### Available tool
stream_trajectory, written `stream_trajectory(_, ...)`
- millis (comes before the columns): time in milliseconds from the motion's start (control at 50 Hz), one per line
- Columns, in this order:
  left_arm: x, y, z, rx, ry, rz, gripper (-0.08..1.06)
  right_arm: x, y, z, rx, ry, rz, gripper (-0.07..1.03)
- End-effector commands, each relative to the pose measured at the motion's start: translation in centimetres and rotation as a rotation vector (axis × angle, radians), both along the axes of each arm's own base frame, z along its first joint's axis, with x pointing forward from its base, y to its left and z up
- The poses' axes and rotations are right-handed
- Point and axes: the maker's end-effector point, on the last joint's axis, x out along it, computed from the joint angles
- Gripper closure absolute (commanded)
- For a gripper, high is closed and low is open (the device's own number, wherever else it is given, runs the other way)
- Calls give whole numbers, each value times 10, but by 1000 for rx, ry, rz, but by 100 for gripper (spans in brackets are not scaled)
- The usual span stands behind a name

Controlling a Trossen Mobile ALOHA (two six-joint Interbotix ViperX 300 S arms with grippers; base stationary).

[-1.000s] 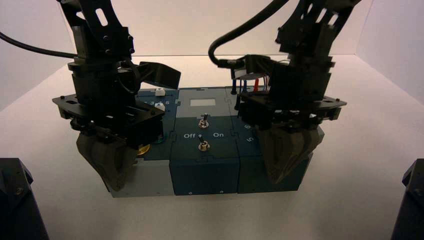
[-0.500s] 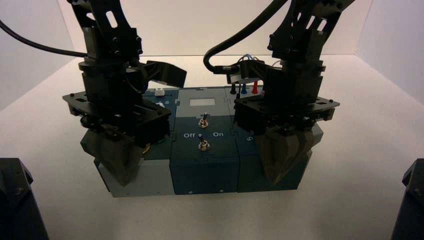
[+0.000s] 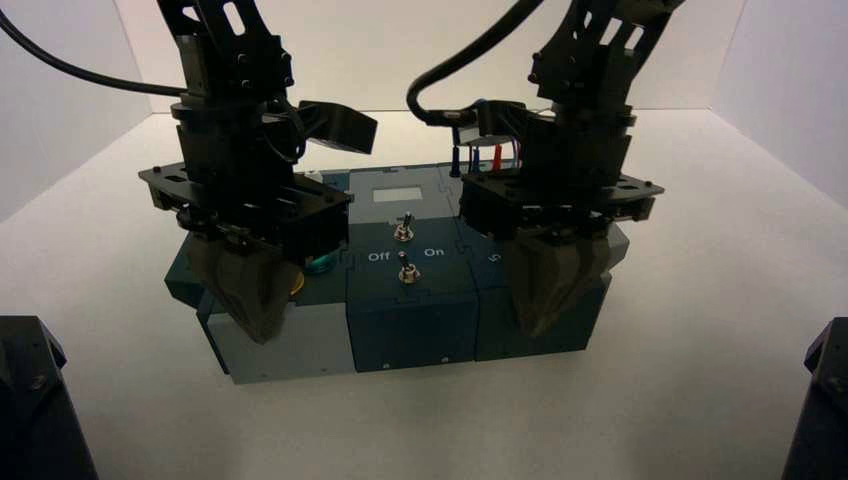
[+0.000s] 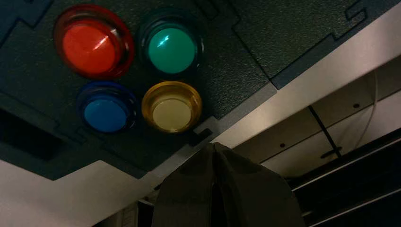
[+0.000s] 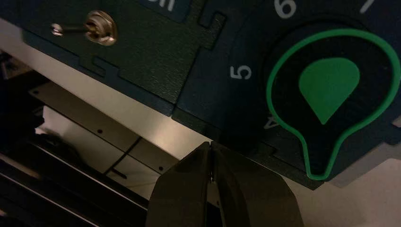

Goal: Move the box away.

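The box (image 3: 410, 325), dark teal and grey, stands mid-table, slightly turned. My left gripper (image 3: 262, 325) is shut, its tip at the box's near-left edge. In the left wrist view that gripper (image 4: 213, 145) sits at the grey rim just below the red (image 4: 92, 43), green (image 4: 171, 49), blue (image 4: 105, 115) and yellow (image 4: 171, 108) buttons. My right gripper (image 3: 540, 322) is shut at the near-right edge. In the right wrist view it (image 5: 211, 144) touches the rim beside the green dial (image 5: 331, 90), with a toggle switch (image 5: 97, 27) farther off. Both hold nothing.
Two toggle switches (image 3: 403, 230) stand on the middle panel. Red and blue wires (image 3: 485, 152) are plugged in at the box's far right. White walls close the table (image 3: 700, 310) at the back and sides. Dark arm bases (image 3: 30, 400) sit at the near corners.
Both shut grippers have moved away from me along with the box. The box has slid toward the back wall and turned a little, so its left side face now shows.
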Motion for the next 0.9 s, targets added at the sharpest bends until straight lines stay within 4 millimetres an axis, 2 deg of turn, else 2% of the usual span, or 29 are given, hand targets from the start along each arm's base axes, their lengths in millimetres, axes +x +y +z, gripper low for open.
stream_trajectory(20, 15, -1, 4, -10, -29, 18, 101, 16, 10, 9, 39, -44, -20, 98)
stream_trajectory(320, 27, 7, 3, 8, -46, 31, 101, 22, 14, 8, 40, -49, -23, 98)
stream_trajectory(380, 36, 8, 4, 10, -57, 41, 101, 30, 13, 3, 28, -49, -33, 98)
stream_trajectory(620, 50, 7, 1, 8, -66, 36, 101, 48, 4, -5, 1, -57, -57, 98)
stream_trajectory(900, 68, 8, -2, 3, -77, 46, 101, 61, 10, 0, 19, -83, -66, 98)
